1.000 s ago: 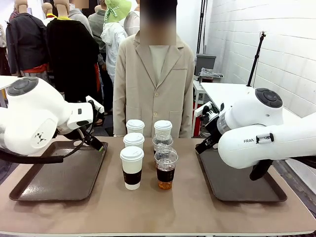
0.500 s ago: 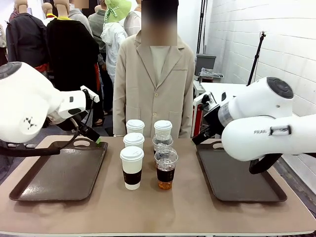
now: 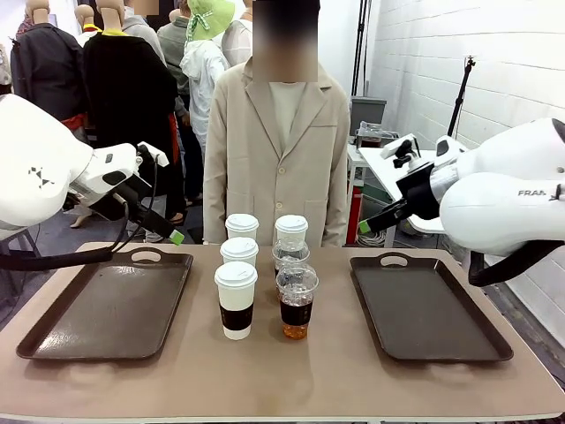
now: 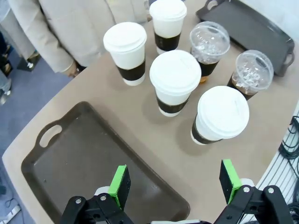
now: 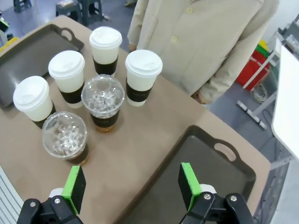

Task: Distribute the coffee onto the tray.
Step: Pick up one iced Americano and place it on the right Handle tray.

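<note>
In the front view, the six coffee cups (image 3: 239, 254) stood in a tight cluster at the centre of the counter (image 3: 291, 380), just as they had a second before. There were four lidded paper cups (image 3: 236, 300) and two clear domed cups (image 3: 297, 305). What had changed was the arms, which had both lifted off the trays. The left hand (image 3: 177, 237), low over the far edge of the left tray (image 3: 97, 309) a second ago, now hung above it at the left of the frame. The right arm had swung up and back to the right, so the right tray (image 3: 424, 309), half covered before, lay fully bare. From here we could make out only one green tip of the right hand (image 3: 364, 227), so its spread was hard to tell in this view. A person (image 3: 275, 141) stood behind the cups.

In the left wrist view, the left hand (image 4: 174, 183) stood wide open with nothing between its pads. The cups sat in the upper half of the frame and the left tray at lower left.

In the right wrist view, the right hand (image 5: 131, 185) was likewise spread wide and empty. The cups were at the left of the frame and the right tray at lower right.

We judged that no cup had been distributed yet. Both hands had pulled up to an overview, free to come down on a first cup.
</note>
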{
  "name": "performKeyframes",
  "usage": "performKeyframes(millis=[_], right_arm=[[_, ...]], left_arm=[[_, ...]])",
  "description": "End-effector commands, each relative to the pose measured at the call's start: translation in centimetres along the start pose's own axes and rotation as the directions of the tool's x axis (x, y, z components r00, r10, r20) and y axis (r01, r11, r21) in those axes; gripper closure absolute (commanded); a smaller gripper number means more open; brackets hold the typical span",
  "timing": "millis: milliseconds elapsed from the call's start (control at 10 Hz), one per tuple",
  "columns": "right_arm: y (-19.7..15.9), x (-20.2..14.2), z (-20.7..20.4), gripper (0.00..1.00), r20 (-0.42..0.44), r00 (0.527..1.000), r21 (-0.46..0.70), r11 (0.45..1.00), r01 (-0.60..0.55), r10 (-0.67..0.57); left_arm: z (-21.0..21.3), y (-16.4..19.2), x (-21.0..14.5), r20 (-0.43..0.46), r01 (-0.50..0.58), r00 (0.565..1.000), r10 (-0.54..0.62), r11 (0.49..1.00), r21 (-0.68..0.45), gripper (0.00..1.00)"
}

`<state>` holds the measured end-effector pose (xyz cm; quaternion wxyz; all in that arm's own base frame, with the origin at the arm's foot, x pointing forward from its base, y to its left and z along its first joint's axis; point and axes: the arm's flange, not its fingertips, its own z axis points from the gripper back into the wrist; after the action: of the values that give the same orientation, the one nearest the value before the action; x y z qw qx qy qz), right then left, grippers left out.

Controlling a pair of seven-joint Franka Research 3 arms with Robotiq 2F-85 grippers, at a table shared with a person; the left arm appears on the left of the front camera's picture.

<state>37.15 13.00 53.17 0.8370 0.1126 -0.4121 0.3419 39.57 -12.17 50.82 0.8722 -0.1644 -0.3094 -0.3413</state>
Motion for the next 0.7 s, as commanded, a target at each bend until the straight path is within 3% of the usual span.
performKeyframes(millis=[0,300,600], right_arm=[[0.6,-4.9,1.0,0.00,0.034,0.999,0.061,0.998,-0.004,0.002],[0.0,-5.3,1.9,0.00,0.055,0.998,0.115,0.993,0.007,-0.013],[-0.5,-5.4,2.1,0.00,0.042,0.999,0.118,0.993,0.023,-0.028]], left_arm=[[-1.2,1.3,0.5,0.034,-0.004,0.999,0.007,0.996,-0.087,0.00],[-1.9,2.1,1.6,0.086,-0.045,0.995,0.057,0.991,-0.129,0.00],[-1.2,2.2,2.2,0.120,-0.018,0.992,0.027,0.996,-0.082,0.00]])
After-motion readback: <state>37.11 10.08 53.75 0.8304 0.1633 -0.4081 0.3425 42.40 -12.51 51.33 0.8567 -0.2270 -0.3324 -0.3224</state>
